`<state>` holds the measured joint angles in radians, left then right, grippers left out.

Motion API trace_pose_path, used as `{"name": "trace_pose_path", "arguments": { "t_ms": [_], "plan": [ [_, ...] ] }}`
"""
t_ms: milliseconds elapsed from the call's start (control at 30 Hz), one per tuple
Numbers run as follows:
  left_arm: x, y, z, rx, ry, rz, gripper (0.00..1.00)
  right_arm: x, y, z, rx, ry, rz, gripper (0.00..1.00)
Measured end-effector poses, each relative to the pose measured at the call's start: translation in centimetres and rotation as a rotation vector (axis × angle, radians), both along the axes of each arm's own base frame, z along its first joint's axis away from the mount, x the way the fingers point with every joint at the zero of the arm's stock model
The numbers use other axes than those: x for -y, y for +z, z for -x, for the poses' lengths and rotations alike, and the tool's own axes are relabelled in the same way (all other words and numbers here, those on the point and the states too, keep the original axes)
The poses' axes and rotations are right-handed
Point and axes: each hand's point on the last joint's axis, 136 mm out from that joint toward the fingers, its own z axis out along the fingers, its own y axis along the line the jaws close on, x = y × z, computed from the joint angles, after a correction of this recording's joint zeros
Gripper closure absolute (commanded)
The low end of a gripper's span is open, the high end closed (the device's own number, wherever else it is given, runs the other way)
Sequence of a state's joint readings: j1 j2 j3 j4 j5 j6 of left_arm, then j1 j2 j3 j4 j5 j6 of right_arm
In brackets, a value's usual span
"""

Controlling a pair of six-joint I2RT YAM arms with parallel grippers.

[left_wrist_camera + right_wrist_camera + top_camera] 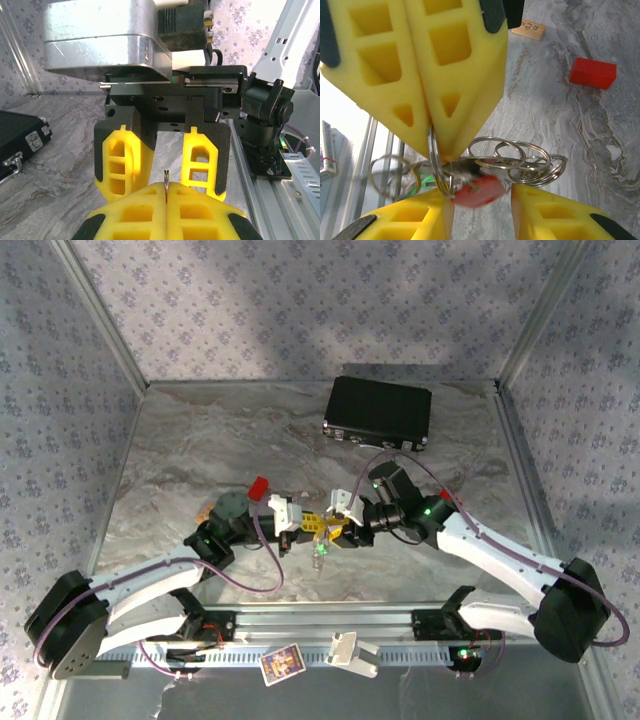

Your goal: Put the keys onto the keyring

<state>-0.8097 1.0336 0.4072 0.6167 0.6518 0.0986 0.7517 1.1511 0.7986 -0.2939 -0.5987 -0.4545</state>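
left gripper (432, 134) jaws are pressed together on a silvery ring (432, 157). the keys (475, 192) hang just beneath that ring (red head blurred). right gripper (481, 204) jaws are spread beneath the ring; close squarely on one key head.
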Motion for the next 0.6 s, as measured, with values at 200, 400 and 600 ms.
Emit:
{"name": "trace_pose_path", "arguments": {
  "t_ms": [200,400,600],
  "plan": [
    [-0.2,0.5,-0.7,0.01,0.045,0.014,1.0,-0.1,-0.4,0.1,-0.015,-0.005,-0.005,0.59],
    [-0.4,0.9,-1.0,0.016,0.072,0.026,1.0,0.2,-1.4,0.4,-0.033,-0.012,0.008,0.57],
    [-0.4,0.9,-1.1,0.016,0.078,0.026,1.0,-0.4,-0.7,-0.1,-0.009,-0.027,-0.022,0.58]
  ]
}}
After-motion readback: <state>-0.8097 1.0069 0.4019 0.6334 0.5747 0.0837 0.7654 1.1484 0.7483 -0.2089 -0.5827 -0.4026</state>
